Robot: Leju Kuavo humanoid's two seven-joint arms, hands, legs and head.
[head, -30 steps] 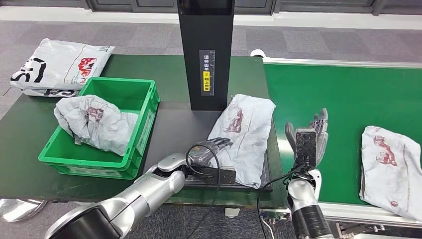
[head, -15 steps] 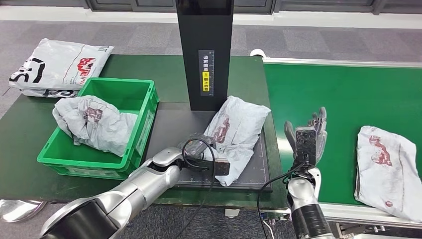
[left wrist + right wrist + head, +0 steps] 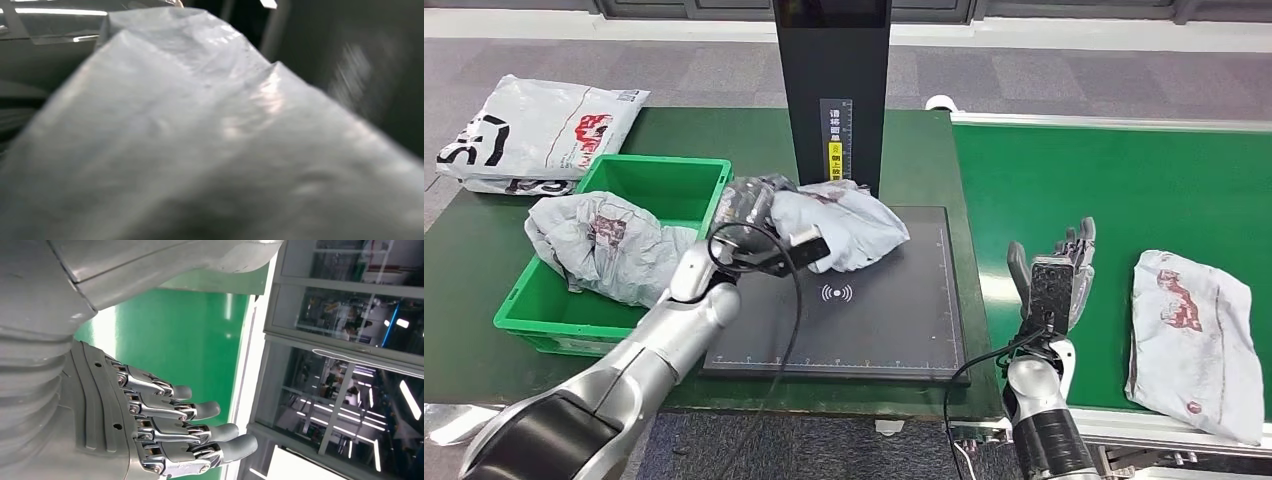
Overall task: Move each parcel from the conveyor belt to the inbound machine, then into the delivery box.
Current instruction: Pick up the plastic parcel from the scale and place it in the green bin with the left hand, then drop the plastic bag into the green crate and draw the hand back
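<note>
Four parcels: left hand (image 3: pixel 746 212) grips one (image 3: pixel 844 222) over scanner pad (image 3: pixel 894 320); one in bin (image 3: pixel 659 185), one on belt (image 3: pixel 1064 170), one on table (image 3: pixel 464 280). Right hand (image 3: pixel 1056 285) empty, fingers spread.

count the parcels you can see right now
4: one held by the left hand over the scan pad, parcel; one in the green bin; one on the table's far left corner; one on the conveyor belt. Others may be hidden.
</note>
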